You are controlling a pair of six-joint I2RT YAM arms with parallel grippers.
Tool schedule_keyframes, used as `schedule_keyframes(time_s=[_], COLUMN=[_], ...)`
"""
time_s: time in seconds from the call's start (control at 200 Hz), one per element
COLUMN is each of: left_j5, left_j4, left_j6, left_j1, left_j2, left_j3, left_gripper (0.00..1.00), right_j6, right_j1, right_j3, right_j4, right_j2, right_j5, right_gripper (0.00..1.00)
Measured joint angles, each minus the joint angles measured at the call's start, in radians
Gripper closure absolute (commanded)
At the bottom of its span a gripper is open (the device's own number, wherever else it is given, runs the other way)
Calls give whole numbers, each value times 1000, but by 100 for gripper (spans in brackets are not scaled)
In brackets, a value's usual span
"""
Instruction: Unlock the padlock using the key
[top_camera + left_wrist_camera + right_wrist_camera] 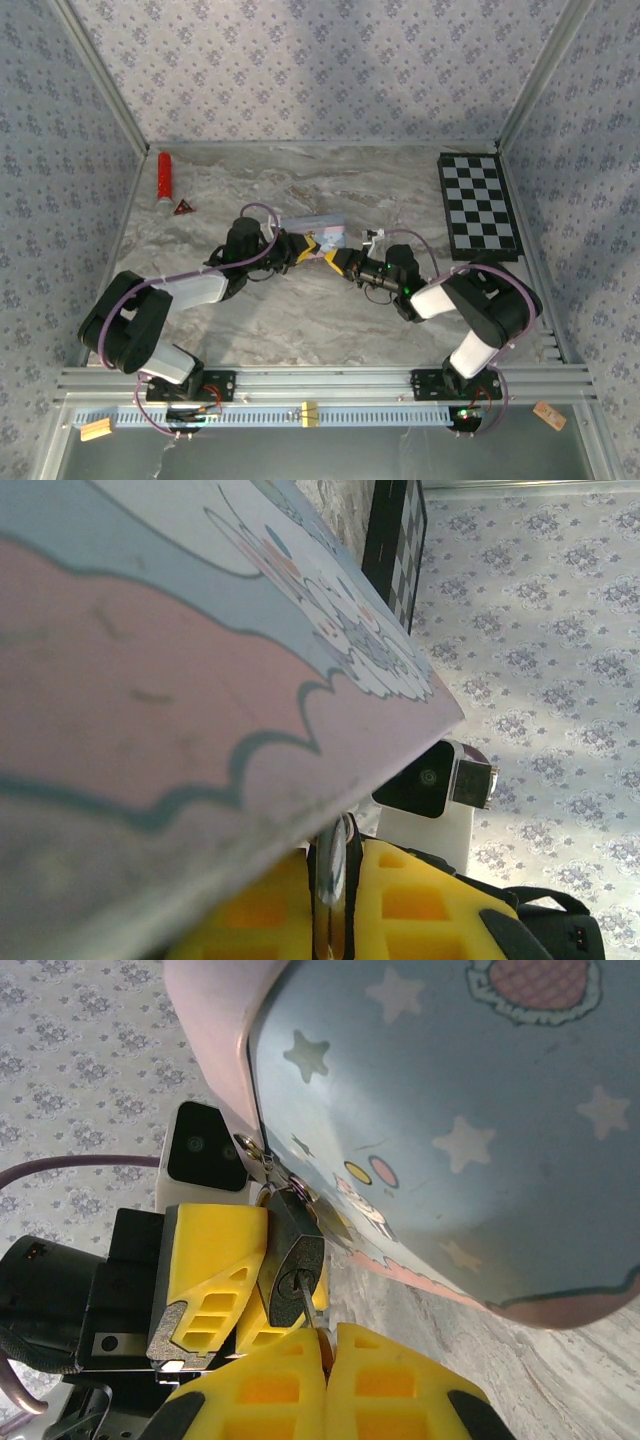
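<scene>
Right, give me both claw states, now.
Left claw: closed, holding the padlock.
Right claw: closed, holding the key.

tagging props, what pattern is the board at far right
The board is black-and-white checked; top view shows it best.

Counted here are 2 robot arms, the left arm (190, 290) and the right arm (470, 300), 2 yellow-fingered grippers, the left gripper (306, 245) and the right gripper (334, 259), 1 pastel cartoon tin (318, 222), 1 blackish padlock (295, 1255), 1 thin key (303, 1298), 1 checkerboard (478, 205), 1 red cylinder (164, 175) and 1 small red triangle (183, 207).
</scene>
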Motion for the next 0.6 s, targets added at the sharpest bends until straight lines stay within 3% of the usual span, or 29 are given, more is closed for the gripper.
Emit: schedule_keyframes(time_s=[0.6], left_j5=[-5], left_j4=[39], left_j6=[-18], left_j1=[1], left_j2=[-15], left_j3=[-16], left_gripper=[100], right_j6=[111], right_j1=[-21], right_j3=[2], right_j4=[108], right_j2=[51], right_j5=[-45], right_gripper=[100])
